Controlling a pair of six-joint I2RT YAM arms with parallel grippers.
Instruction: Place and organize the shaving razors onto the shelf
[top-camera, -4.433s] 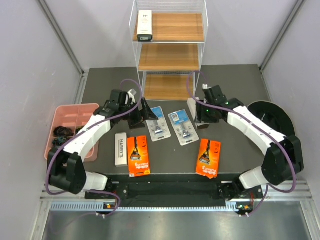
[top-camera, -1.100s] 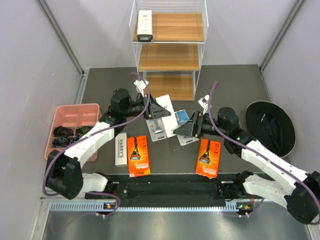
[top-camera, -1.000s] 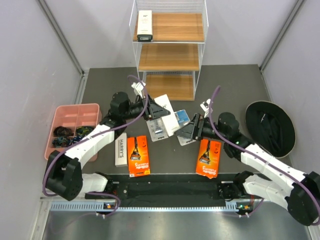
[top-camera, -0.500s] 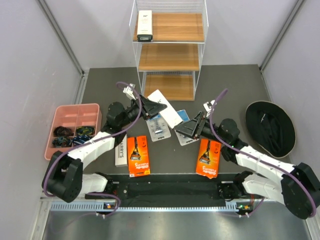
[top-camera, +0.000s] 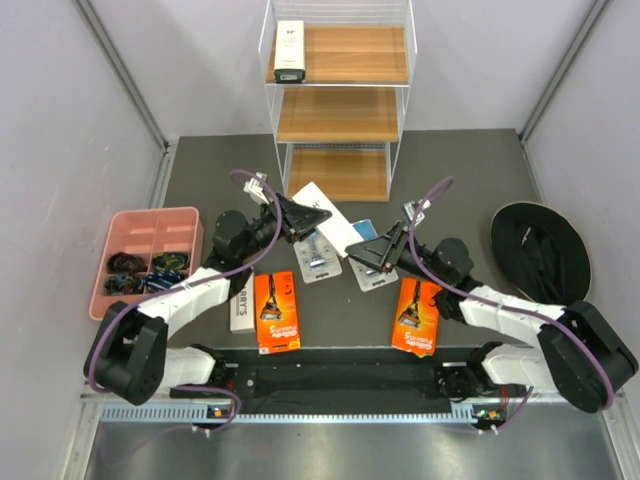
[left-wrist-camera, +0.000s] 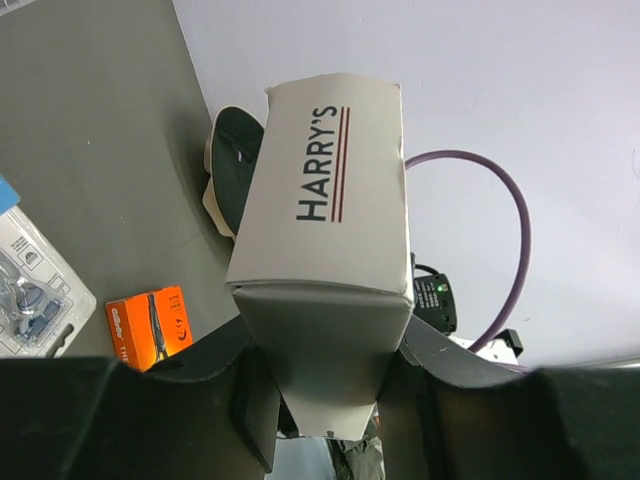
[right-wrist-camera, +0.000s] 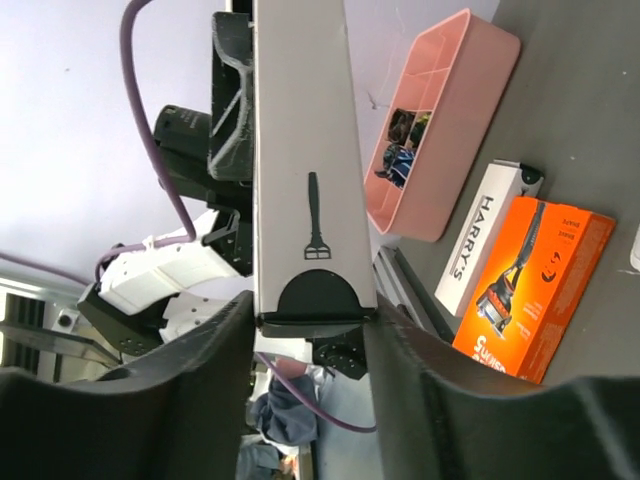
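A long white HARRY'S razor box (top-camera: 328, 212) (left-wrist-camera: 325, 200) hangs tilted above the table's middle, gripped at both ends. My left gripper (top-camera: 300, 212) (left-wrist-camera: 330, 340) is shut on its left end. My right gripper (top-camera: 365, 252) (right-wrist-camera: 312, 310) is shut on the other end, where a razor icon shows on the box (right-wrist-camera: 305, 170). On the table lie a second HARRY'S box (top-camera: 240, 298), two orange cards (top-camera: 275, 310) (top-camera: 418, 315) and two blue blister packs (top-camera: 318, 258) (top-camera: 372, 277), the right one partly hidden by my gripper. The shelf (top-camera: 340, 115) stands at the back, with one white box (top-camera: 290, 50) on its top tier.
A pink compartment tray (top-camera: 150, 218) holding small dark items sits at the left edge. A black round object (top-camera: 540, 255) lies at the right. Grey walls close in both sides.
My right jaws have closed from wide onto the free end of the white box. Both arms have risen; the left gripper has closed on the box.
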